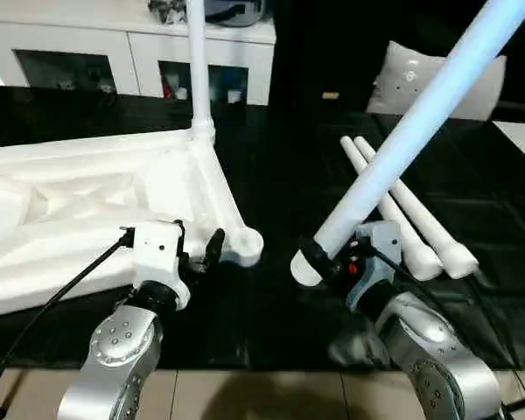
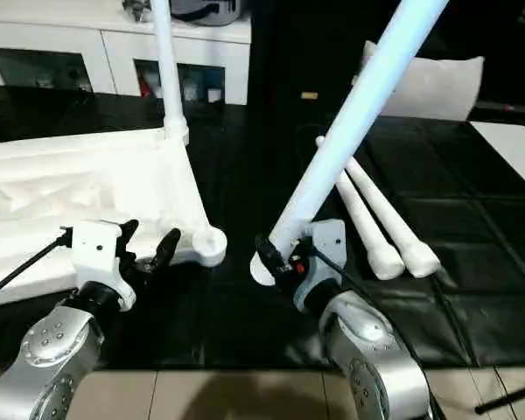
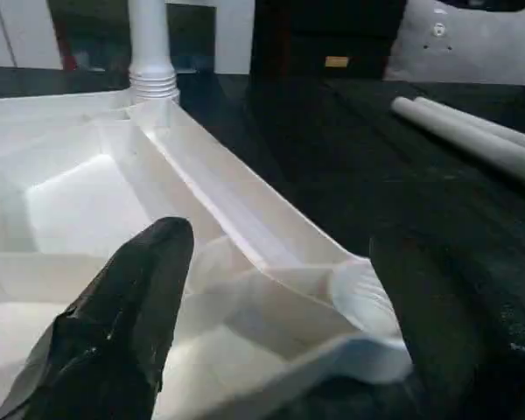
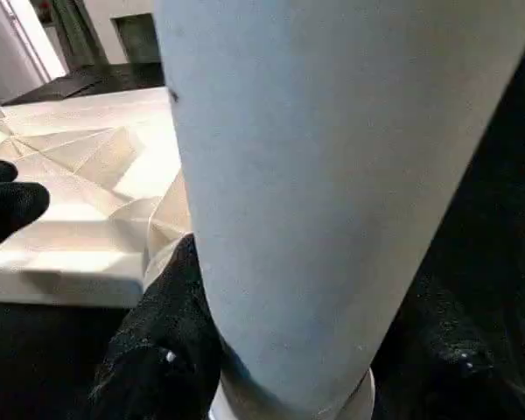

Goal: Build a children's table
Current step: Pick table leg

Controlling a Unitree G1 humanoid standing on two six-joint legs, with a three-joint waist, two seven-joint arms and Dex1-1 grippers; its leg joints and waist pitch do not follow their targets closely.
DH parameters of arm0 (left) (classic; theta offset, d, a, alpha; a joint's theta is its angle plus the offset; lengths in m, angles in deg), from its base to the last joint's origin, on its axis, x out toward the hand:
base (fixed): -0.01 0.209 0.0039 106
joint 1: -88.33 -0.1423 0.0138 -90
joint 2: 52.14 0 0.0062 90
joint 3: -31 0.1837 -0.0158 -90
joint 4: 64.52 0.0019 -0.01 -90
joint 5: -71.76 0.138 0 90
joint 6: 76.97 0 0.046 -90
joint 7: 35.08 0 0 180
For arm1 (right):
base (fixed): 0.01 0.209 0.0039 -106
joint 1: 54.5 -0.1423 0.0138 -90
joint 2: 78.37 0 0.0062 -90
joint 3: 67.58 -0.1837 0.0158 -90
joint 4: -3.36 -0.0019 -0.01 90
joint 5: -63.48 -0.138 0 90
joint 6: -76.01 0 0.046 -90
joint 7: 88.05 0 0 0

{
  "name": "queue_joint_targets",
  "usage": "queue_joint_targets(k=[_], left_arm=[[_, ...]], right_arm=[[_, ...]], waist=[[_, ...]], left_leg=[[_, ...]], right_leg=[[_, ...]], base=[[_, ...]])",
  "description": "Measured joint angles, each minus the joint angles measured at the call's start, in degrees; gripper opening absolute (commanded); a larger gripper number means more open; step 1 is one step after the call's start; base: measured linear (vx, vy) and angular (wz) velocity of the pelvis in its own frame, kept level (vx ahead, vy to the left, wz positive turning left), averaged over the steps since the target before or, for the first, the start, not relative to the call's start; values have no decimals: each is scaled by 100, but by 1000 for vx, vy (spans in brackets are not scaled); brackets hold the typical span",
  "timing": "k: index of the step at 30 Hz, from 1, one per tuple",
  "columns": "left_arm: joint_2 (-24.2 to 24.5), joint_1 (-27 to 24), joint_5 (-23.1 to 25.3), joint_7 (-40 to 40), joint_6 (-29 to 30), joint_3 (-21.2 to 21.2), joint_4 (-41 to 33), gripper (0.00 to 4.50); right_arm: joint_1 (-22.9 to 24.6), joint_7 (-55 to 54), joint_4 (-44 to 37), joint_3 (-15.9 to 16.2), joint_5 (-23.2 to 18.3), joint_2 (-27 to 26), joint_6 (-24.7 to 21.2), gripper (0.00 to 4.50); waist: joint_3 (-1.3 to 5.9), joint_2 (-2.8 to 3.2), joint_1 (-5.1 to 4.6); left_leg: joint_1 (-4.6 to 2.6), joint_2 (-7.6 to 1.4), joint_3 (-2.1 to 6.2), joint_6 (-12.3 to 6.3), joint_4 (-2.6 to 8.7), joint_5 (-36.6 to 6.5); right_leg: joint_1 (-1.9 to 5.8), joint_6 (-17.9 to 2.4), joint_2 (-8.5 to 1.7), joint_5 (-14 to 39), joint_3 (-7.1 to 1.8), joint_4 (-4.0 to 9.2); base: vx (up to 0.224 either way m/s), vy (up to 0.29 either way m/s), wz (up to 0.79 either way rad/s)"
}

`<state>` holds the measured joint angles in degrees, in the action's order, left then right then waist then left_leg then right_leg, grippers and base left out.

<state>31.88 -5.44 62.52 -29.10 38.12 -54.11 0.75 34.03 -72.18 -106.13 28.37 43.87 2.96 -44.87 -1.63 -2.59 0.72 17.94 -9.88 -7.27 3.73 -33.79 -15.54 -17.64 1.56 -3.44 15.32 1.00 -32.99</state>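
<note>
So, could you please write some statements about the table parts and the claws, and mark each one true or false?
1. The right claw holds a leg near its thick end. True.
2. All four legs are screwed into the table top. False: only one leg stands in a corner.
3. Two loose legs lie on the dark work surface. True.
4. The left claw is shut on the corner socket. False: it is open, holding nothing.
</note>
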Motion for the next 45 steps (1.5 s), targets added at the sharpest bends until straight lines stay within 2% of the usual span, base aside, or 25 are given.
queue_joint_targets(k=[2,3,4,7,10,12,13,14,16,17,18,21,28,35,38,42,43,44,45], left_arm=[[-17,4,7,0,-10,1,19,370],[-22,4,12,0,-12,-1,39,370],[-22,4,17,0,-13,-4,51,370],[-33,7,42,1,-13,-6,59,370],[-34,6,49,6,-21,2,59,370],[-38,6,50,11,-24,14,58,370],[-37,5,50,14,-24,14,58,370],[-36,10,50,17,-29,14,57,370],[-33,15,49,41,-35,11,58,370],[-32,16,49,65,-35,10,58,370],[-30,12,49,73,-35,5,59,370],[-21,11,49,75,-33,-43,59,370],[-11,11,46,80,61,-42,59,370],[-13,10,-12,134,87,-78,56,370],[-15,10,-14,134,87,-107,55,370],[-14,8,-15,138,88,-138,55,370],[-14,-2,-15,140,88,-141,53,370],[-5,-18,-15,140,89,-158,47,370],[0,-20,-15,140,89,-167,40,370]], right_arm=[[-32,37,1,6,2,21,1,191],[-32,53,3,16,3,22,1,191],[-33,78,5,28,3,27,1,191],[-36,91,5,46,5,58,1,191],[-34,90,7,62,7,74,0,191],[-30,90,7,63,8,76,0,191],[-18,89,7,64,11,80,1,191],[-13,89,7,63,11,81,0,191],[-1,88,7,64,18,81,0,191],[20,88,7,64,19,80,0,191],[52,88,7,72,21,77,0,191],[77,85,7,125,21,66,0,191],[143,75,6,124,22,66,0,191],[145,74,6,126,23,67,1,191],[145,82,6,133,28,69,1,191],[145,90,6,135,27,74,-11,191],[144,92,6,140,23,72,-19,191],[135,97,6,152,12,57,-19,191],[135,105,5,164,0,50,-19,191]], waist=[[2,-3,7],[5,-9,-2],[15,-26,-3],[33,-56,3],[33,-54,27],[33,-54,70],[32,-53,114],[36,-45,140],[31,-37,222],[27,-27,256],[23,-24,286],[5,4,319],[-50,58,233],[-52,65,231],[-52,65,239],[-52,64,239],[-51,69,251],[-49,64,298],[-48,60,303]], left_leg=[[-23,5,31,-17,-25,-60],[-82,12,54,-39,-34,-100],[-95,22,71,-96,-50,-136],[-95,62,110,-256,-117,-228],[-117,79,185,-351,-186,-282],[-74,72,227,-340,-283,-275],[-37,59,236,-323,-312,-266],[3,28,237,-268,-350,-235],[67,-24,229,19,-315,-160],[66,-51,229,205,-273,-141],[74,-67,226,282,-263,-120],[37,-111,223,336,-247,-65],[21,-108,139,288,-156,100],[147,-110,121,264,-114,260],[212,-110,116,263,-114,286],[222,-111,106,258,-114,293],[198,-140,20,265,-116,295],[164,-200,-111,304,-123,298],[150,-211,-161,320,-122,289]], right_leg=[[44,-12,9,61,-2,-6],[72,-36,9,110,-6,-29],[78,-41,5,139,-12,-60],[97,19,2,257,-35,-153],[165,35,25,361,-57,-227],[152,51,64,421,-115,-341],[141,51,106,426,-182,-380],[125,52,112,427,-204,-397],[53,67,149,417,-207,-428],[35,74,166,410,-201,-445],[17,75,167,390,-193,-460],[33,67,164,283,-168,-418],[22,-9,112,162,-174,-408],[-136,-8,109,56,-173,-408],[-177,1,106,34,-169,-404],[-207,6,103,19,-173,-404],[-252,6,133,10,-229,-404],[-310,13,209,-10,-354,-404],[-344,29,231,-22,-411,-404]], base=[[125,11,7],[167,-2,7],[167,-2,7],[172,-18,11],[99,-28,12],[86,-50,11],[71,-50,10],[0,0,0],[0,0,0],[0,0,0],[-58,-23,6],[-96,-28,4],[-99,0,1],[-38,-3,0],[0,0,0],[0,0,0],[0,0,0],[-29,15,-28],[-18,15,-50]])
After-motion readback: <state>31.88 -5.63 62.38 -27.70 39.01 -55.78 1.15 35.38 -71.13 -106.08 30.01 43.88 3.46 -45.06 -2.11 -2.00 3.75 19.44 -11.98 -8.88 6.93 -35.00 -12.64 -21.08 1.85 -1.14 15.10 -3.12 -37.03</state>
